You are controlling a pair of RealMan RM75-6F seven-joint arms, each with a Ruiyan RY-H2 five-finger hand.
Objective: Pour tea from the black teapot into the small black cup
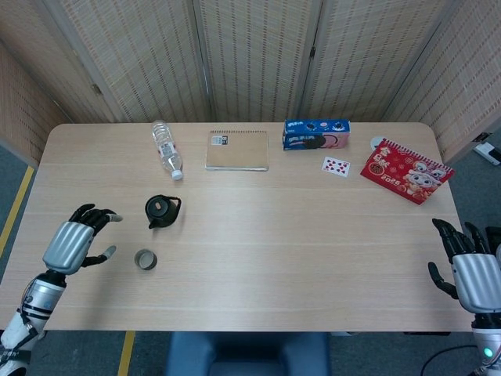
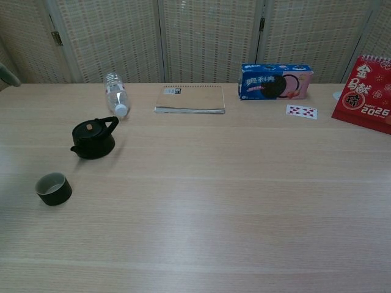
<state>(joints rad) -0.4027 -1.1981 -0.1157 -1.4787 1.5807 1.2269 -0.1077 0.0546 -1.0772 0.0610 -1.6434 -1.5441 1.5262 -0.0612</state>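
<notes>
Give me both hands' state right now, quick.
Left hand: open, holding nothing, beside the black teapot.
Right hand: open, holding nothing, at the table edge.

The red calendar at the table's right edge carries "2026" under gold Chinese characters, including 福 in a round badge; the blue biscuit box shows white Chinese lettering, too small to read

1. Left hand: a silver-grey metal back plate, smooth and rounded, with black fingers ending in pale grey tips.
2. Left forearm: silver-white casing ringed with black bands near the wrist.
3. Right hand: the same silver-grey plate, fingers all black.
4. A small green light glows below the right wrist.
</notes>
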